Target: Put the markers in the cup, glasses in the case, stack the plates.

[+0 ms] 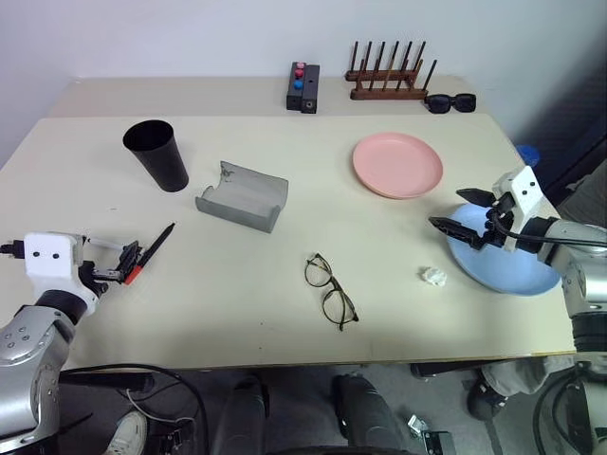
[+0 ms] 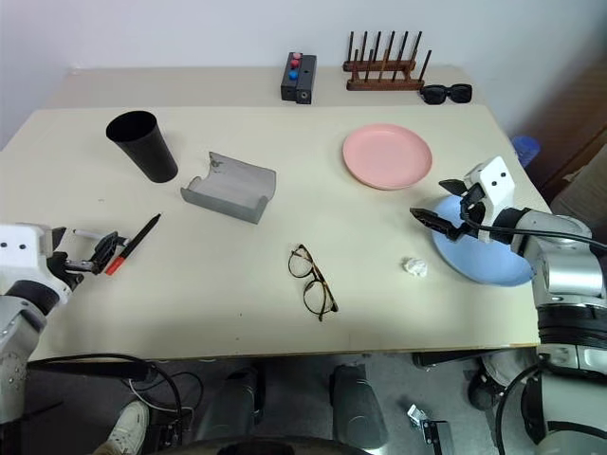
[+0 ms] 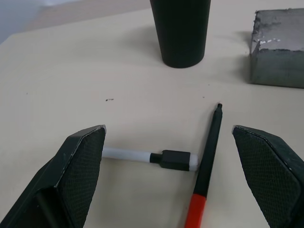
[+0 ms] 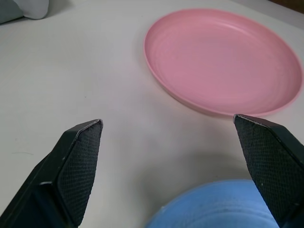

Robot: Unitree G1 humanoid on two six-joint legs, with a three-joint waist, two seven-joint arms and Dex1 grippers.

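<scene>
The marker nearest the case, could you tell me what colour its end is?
Red; the marker shows best in the left wrist view.

Black cup [image 1: 156, 154]; grey case [image 1: 243, 196]; salmon-pink plate [image 1: 397, 164]; light blue plate [image 1: 507, 258]. One marker [image 1: 150, 253] black with a red end, another marker [image 3: 149, 157] white and black. Dark-framed glasses [image 1: 330, 289], cream table [image 1: 285, 256]. Tool fingers [image 3: 78, 166] black, cross-hatched.

Around the grey case [image 1: 243, 196] the beige table [image 1: 285, 313] bears cup [image 1: 156, 154], markers [image 1: 150, 252], glasses [image 1: 330, 290], pink plate [image 1: 397, 164] and blue plate [image 1: 507, 266].
</scene>
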